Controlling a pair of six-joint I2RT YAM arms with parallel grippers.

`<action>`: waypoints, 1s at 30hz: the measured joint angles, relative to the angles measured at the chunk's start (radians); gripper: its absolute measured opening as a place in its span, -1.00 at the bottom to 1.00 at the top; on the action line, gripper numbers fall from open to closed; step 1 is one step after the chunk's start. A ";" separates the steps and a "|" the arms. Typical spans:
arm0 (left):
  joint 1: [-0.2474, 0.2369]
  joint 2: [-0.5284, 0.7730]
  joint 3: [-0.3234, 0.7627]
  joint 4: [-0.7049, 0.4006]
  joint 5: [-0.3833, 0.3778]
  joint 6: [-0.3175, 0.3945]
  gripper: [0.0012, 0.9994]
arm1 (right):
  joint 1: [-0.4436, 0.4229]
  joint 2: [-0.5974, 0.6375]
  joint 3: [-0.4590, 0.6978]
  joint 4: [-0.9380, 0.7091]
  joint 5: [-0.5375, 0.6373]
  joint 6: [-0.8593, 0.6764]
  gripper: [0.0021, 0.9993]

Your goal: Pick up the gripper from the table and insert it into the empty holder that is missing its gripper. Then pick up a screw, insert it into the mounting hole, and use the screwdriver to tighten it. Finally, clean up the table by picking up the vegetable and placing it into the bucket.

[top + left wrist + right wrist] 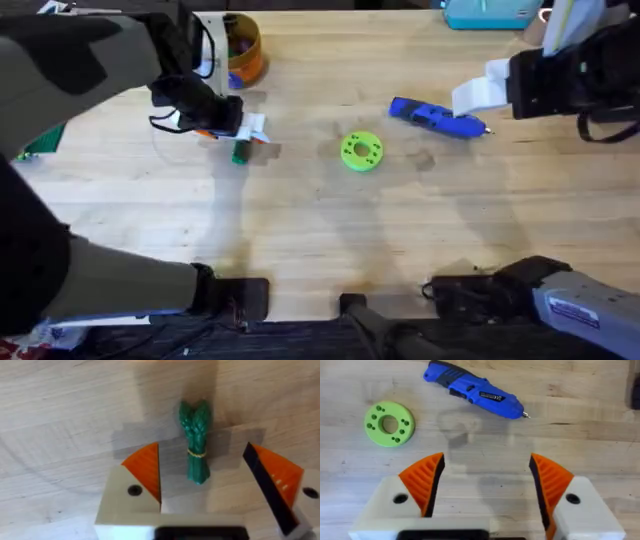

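The vegetable point(240, 152), a slim dark green bundle point(196, 445), lies on the table point(320, 230). My left gripper point(238, 133) hangs open just above it, and in the left wrist view the vegetable's stem end lies between the orange pads point(145, 467) of this gripper point(205, 482). The orange bucket point(243, 50) stands at the back left, close behind the left arm. The blue screwdriver point(437, 116) point(475, 391) lies right of centre. My right gripper point(476, 97) point(487, 480) is open beside it, holding nothing. The loose gripper, the holder and the screw are out of view.
A lime-green ring with holes point(361, 151) point(389, 423) lies mid-table between the vegetable and the screwdriver. A teal object point(490, 12) sits at the far edge. The arm bases stand along the front edge.
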 joint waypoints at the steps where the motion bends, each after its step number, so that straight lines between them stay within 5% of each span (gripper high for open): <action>1: -0.004 0.010 0.000 0.003 0.000 0.002 0.97 | 0.000 0.000 0.000 0.001 0.000 0.001 0.99; 30: 0.000 0.070 0.001 0.004 -0.010 0.007 0.97 | 0.000 0.000 0.000 0.000 0.000 0.002 1.00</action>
